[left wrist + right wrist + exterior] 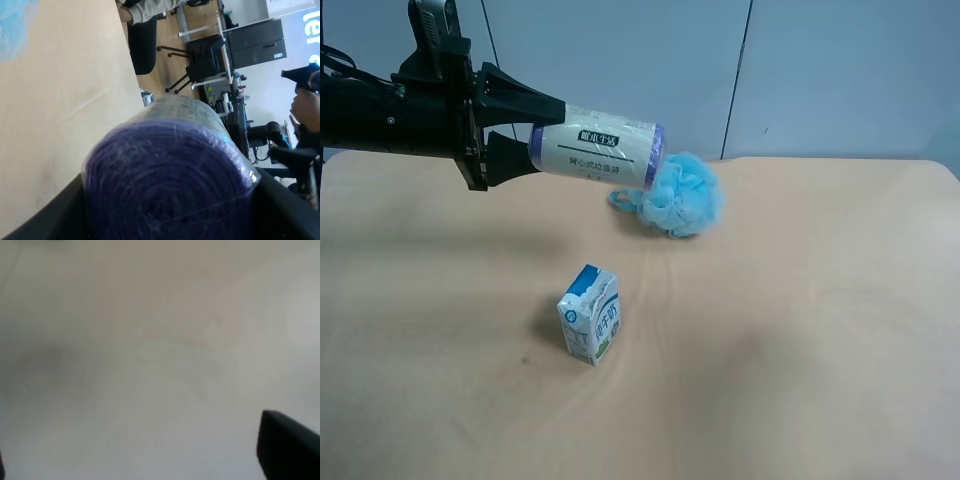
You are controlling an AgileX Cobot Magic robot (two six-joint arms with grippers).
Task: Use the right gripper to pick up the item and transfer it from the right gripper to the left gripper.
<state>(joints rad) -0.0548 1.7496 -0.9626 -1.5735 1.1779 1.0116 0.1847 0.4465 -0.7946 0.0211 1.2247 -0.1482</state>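
The item (pixel 600 152), a cream-white roll with dark text and purple ends, hangs level in the air above the table's far left. My left gripper (pixel 545 135), on the arm at the exterior high view's left, is shut on one end of it. In the left wrist view the roll's purple end (pixel 170 185) fills the space between the black fingers of the left gripper (pixel 167 212). My right gripper (pixel 145 460) is open with nothing between its fingers; one black fingertip (pixel 287 447) shows over blurred tabletop. The exterior high view does not show the right arm.
A blue-white milk carton (pixel 590 314) stands upright near the middle of the wooden table (pixel 800 330). A fluffy blue bath sponge (pixel 680 195) lies at the back, just past the roll's free end, and shows in the left wrist view as well (pixel 12 25).
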